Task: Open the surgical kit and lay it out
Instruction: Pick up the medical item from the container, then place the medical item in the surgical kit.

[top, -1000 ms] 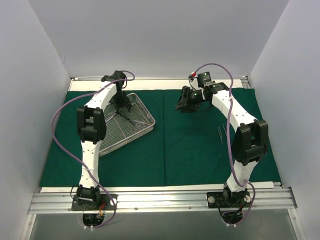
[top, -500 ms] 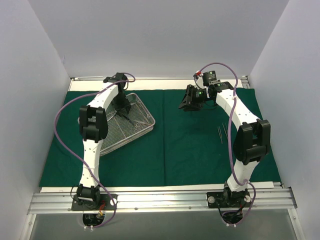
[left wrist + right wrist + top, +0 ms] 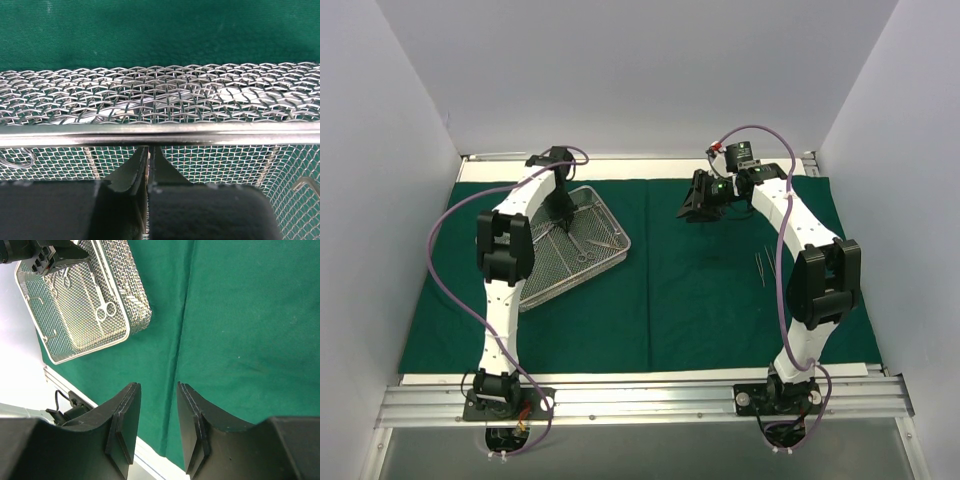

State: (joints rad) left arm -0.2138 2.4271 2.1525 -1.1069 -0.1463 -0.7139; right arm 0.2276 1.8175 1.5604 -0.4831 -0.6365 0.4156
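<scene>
On the left half of the green cloth [image 3: 700, 310], which lies flat over the surface, sits the wire tray [image 3: 548, 278], turned at an angle to the cloth's edges. Ring-handled instruments [image 3: 586, 250] lie on its mesh floor; from above they are too thin to tell apart. The left gripper [image 3: 560, 212] reaches down into the far end of the tray. In the left wrist view its fingers [image 3: 134, 175] stand just behind the tray's rim [image 3: 210, 131], nearly together. A pale sliver shows in the slit between them, and I cannot tell whether anything is pinched there. The right gripper [image 3: 692, 210] hangs over the far part of the cloth's right half, well apart from the tray. Its fingers [image 3: 125, 425] stand moderately apart with only bare cloth showing between them. Two thin instruments lie side by side on the cloth's right half, beside the right arm.
</scene>
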